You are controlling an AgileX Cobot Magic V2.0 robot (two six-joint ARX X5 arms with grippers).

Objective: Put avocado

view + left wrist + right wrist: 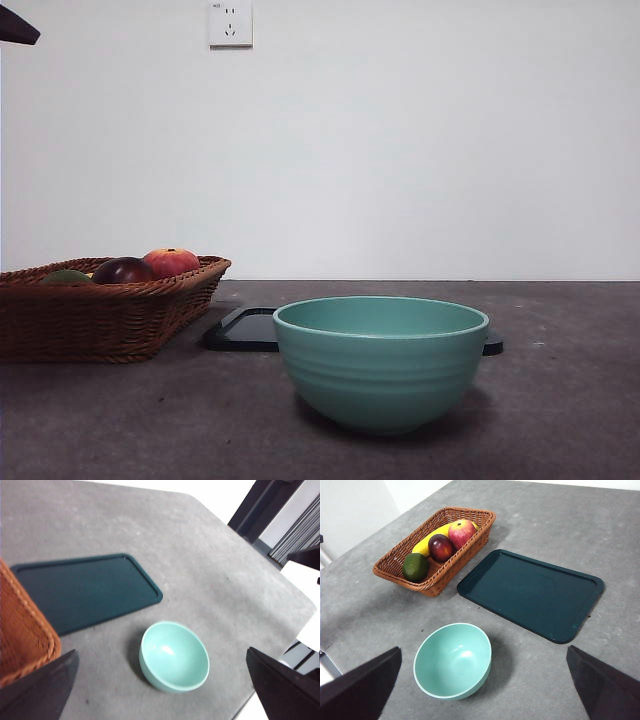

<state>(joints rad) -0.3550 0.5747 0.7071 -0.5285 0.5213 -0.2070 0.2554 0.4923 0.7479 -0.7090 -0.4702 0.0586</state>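
1. Two pincers hang high above the desk point(545, 510), both with jaws spread wide and holding nothing; the left pincer point(160, 690) looks down over the mint-green bowl point(174, 656), and the right pincer point(480, 690) does the same from the opposite side.
2. The avocado point(415, 566) lies in the wicker basket point(395, 575), at the end nearest the bowl, just beside the dark maroon fruit point(441, 547); a red apple point(462, 532) and a banana point(427, 542) sit further along.
3. From the front view only the avocado's olive top shows over the basket rim.
4. The basket edge sits right at the left pincer's jaw, so the left arm is judged nearer; the avocado itself is out of that wrist view.
5. For the right pincer, the fruit lies well apart, beyond the bowl and off to one side.
6. The avocado looks slightly oval, its long axis seemingly running across the basket's width, though the direction of its narrow end cannot be told.
7. A dark green tray point(532, 592) lies bare beside the basket.
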